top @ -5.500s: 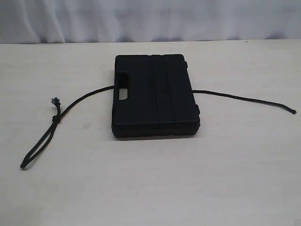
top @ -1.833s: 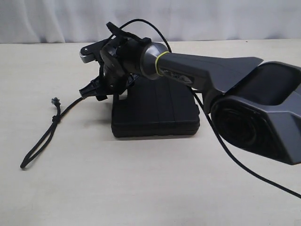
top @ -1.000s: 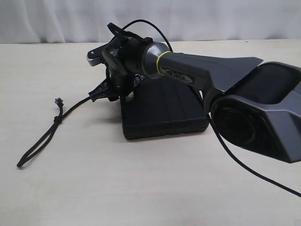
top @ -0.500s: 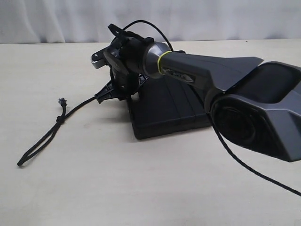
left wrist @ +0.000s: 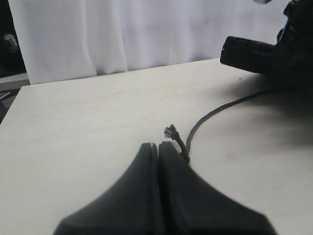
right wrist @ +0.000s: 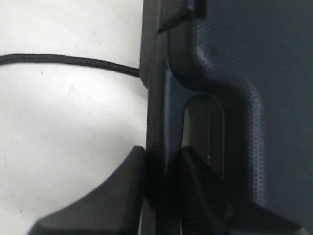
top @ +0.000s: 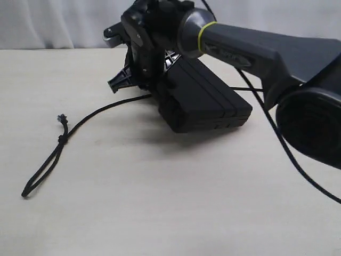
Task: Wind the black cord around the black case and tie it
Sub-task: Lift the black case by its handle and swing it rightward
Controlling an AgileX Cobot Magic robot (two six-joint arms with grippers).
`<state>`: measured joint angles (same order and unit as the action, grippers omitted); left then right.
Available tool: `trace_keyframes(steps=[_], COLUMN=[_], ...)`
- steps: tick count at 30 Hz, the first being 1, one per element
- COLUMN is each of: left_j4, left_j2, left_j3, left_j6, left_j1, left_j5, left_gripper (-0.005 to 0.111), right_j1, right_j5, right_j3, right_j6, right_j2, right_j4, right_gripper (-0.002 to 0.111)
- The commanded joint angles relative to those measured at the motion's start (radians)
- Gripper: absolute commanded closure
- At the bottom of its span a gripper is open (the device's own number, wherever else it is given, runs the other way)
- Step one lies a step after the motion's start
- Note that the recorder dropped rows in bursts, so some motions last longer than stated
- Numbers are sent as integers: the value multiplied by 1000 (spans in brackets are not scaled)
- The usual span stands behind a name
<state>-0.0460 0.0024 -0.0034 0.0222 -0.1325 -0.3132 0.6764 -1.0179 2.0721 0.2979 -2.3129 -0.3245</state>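
Observation:
The black case (top: 208,101) is tipped up at its handle end and turned at an angle, its far end resting on the table. My right gripper (top: 152,80) reaches across from the right and is shut on the case's handle bar (right wrist: 164,161). The black cord (top: 85,120) runs out from under the case to the left, ending in a knot (top: 62,140), a loop (top: 37,178) and a frayed tip (top: 61,117). A short piece shows right of the case (top: 250,89). My left gripper (left wrist: 158,147) is shut and empty, held well above the table.
The pale table (top: 160,202) carries nothing else. A white curtain (top: 53,21) hangs behind the far edge. The right arm's grey body (top: 298,69) and its black cable (top: 298,165) fill the right side of the exterior view.
The right gripper has raised the case's handle end and swung the case further round and to the right. The cord has been dragged along, its loop end shifting on the table.

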Motion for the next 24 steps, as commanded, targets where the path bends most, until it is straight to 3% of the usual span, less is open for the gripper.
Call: trace_keyframes(steps=[1,24], left_j4=[2,2], left_j2=[-2,-2], left_j3=[3,3], left_j6=[1,1], left_j1=[-8,-8], left_j5=[8,8], left_gripper=[107,107], right_j1=[-4,-291], right_j5=[-27,-181], right_j3=[9,9], right_j6=[-26,-112], right_j2=[103,196], right_j4=[-127,-95], right_gripper=[104,104])
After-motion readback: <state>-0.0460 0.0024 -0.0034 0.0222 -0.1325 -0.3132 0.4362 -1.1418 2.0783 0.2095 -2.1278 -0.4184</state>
